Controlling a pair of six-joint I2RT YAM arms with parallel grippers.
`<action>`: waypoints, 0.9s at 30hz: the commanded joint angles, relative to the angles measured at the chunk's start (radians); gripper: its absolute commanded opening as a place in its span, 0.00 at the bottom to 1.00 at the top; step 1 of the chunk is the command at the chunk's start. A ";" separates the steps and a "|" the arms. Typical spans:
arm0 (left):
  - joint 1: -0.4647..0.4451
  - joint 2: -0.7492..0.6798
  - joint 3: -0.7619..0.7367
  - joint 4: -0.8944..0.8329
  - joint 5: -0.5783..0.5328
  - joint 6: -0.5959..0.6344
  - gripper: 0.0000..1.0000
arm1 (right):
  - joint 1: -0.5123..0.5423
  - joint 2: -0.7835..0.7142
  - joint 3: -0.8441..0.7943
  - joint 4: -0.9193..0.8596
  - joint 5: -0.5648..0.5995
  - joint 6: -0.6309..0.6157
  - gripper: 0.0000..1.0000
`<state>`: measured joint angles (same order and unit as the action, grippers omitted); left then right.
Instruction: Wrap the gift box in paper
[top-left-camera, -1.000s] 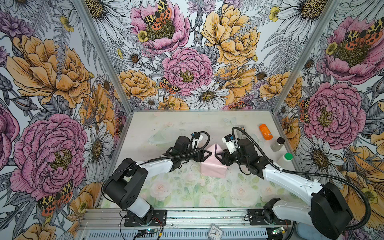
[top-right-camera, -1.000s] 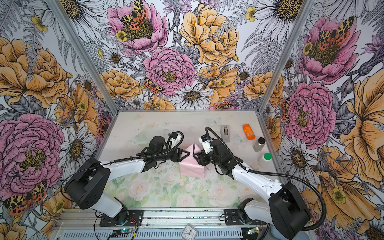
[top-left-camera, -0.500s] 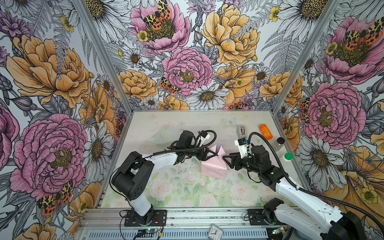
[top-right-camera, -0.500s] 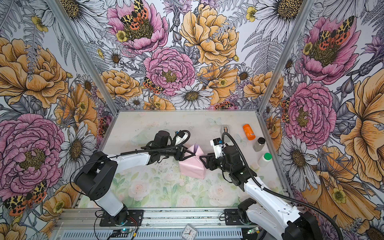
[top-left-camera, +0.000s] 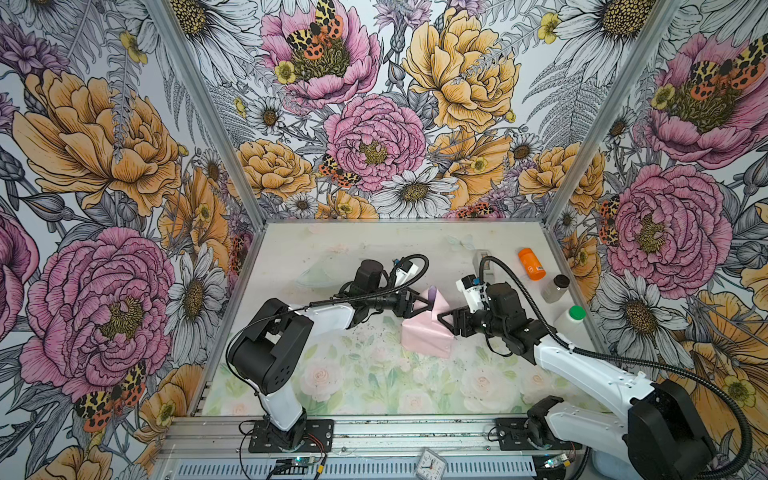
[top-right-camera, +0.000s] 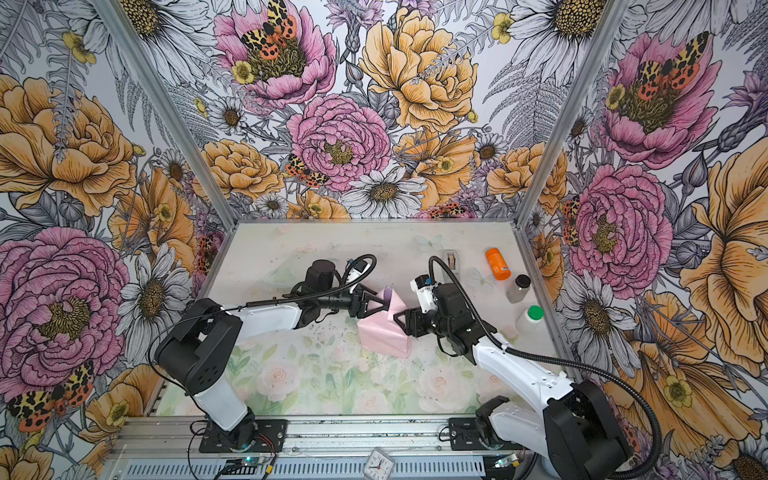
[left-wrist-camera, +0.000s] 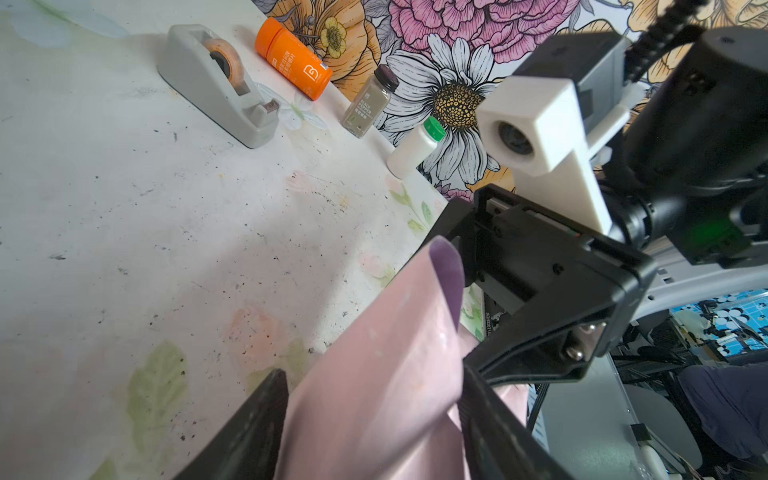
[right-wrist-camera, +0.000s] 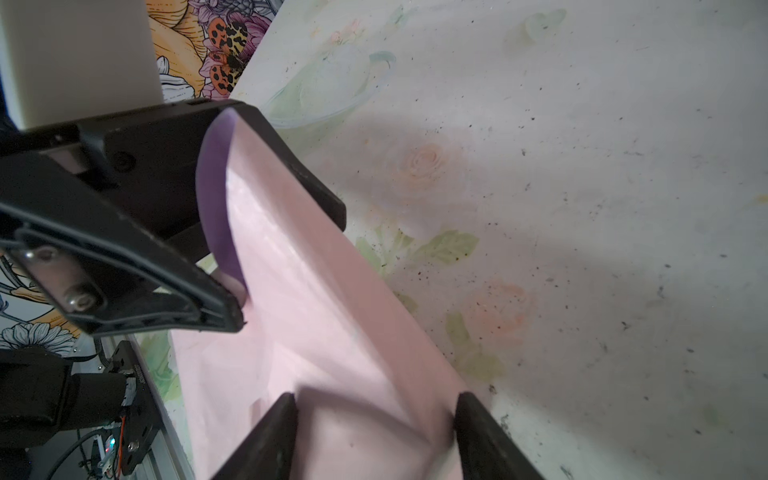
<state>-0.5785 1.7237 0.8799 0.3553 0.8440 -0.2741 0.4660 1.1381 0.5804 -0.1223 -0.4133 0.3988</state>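
Pink paper is sitting ungripped between the half-spread fingers of left gripper and right gripper, well away from a "BLACK PEPPER" jar.

- Paper: pale pink face outward, folded into a boxy bundle at mid-worktop; one flap upright, lilac inner face showing at curled tip.
- Gift box: hidden under the paper.

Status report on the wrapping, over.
Left gripper and right gripper open, jaws straddling the paper from opposite sides. Paper draped pink side out, gift box hidden beneath. Tape dispenser apart, nothing blocking.
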 joint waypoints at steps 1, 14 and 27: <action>-0.012 0.026 0.029 0.030 0.035 0.005 0.65 | 0.010 0.022 0.002 -0.083 0.004 -0.041 0.62; -0.022 0.087 0.216 -0.338 0.045 0.253 0.64 | 0.010 0.024 0.004 -0.092 -0.007 -0.053 0.62; 0.043 0.003 0.052 -0.101 0.113 0.159 0.66 | 0.003 -0.007 -0.002 -0.092 -0.011 -0.055 0.63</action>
<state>-0.5541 1.7657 0.9592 0.1448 0.9001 -0.0731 0.4656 1.1332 0.5850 -0.1368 -0.4240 0.3729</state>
